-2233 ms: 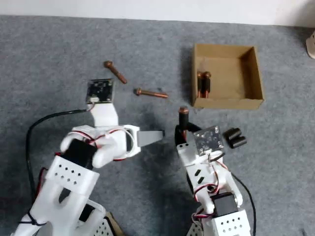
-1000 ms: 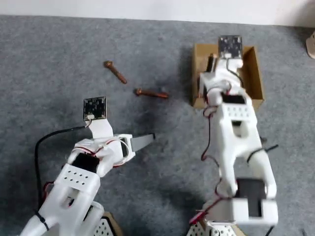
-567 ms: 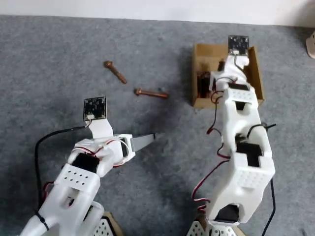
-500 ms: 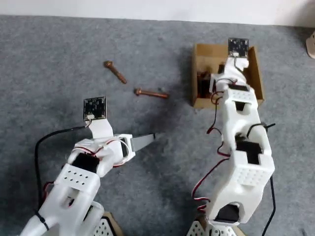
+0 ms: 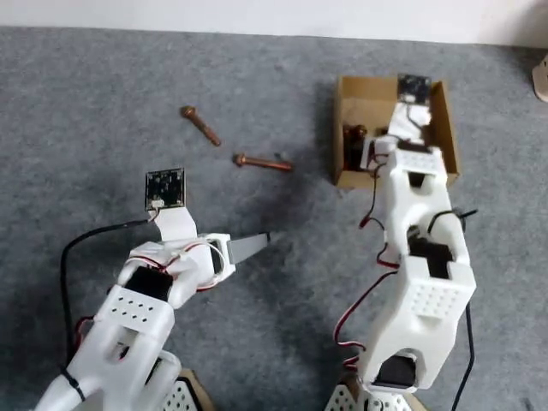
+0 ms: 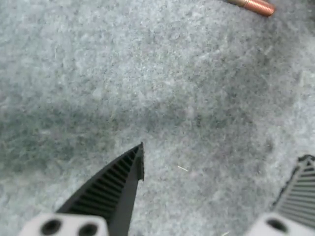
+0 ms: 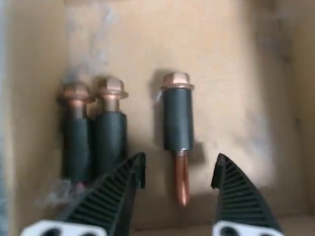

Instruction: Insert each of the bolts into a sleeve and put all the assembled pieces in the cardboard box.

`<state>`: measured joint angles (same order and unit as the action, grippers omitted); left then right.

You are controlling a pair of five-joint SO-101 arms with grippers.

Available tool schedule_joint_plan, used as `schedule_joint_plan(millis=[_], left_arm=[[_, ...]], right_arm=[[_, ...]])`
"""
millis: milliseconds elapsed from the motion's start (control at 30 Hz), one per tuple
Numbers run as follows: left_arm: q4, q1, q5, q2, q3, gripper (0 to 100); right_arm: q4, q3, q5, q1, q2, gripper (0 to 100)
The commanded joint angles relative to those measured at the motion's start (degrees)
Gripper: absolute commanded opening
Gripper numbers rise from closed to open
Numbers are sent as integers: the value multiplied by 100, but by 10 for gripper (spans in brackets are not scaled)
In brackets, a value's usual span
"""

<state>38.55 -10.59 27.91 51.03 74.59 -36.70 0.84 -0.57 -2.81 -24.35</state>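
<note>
Grey felt-like matting [image 5: 103, 77] runs back to a plain white wall [image 5: 257, 13] under even light.

No words, numbers or signs to read anywhere: none on the box [image 5: 448, 128], none on the bolts [image 5: 263, 161].
</note>
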Motion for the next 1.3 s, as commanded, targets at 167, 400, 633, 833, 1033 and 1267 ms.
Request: schedule_joint_plan(millis=[167,400,633,833,1033,1267], left_arm=[[-105,66,18,57,4,425],[-105,66,18,57,13,425],[-105,31,18,57,13,425],[-105,22,18,57,13,425],[-105,22,18,57,40,425],[-123,22,18,57,75,425]], right_arm=[[-1552,-479,-782,-119,1402,202],[-3055,-514,-2040,-708,1956,202],[-4233,-470,-2242,-1086,2079,206],[-4593,-180,-2295,-1130,1912,206],[-3908,435,-2295,-1130,1516,206],[-3292,637,-2884,-1130,927,206]])
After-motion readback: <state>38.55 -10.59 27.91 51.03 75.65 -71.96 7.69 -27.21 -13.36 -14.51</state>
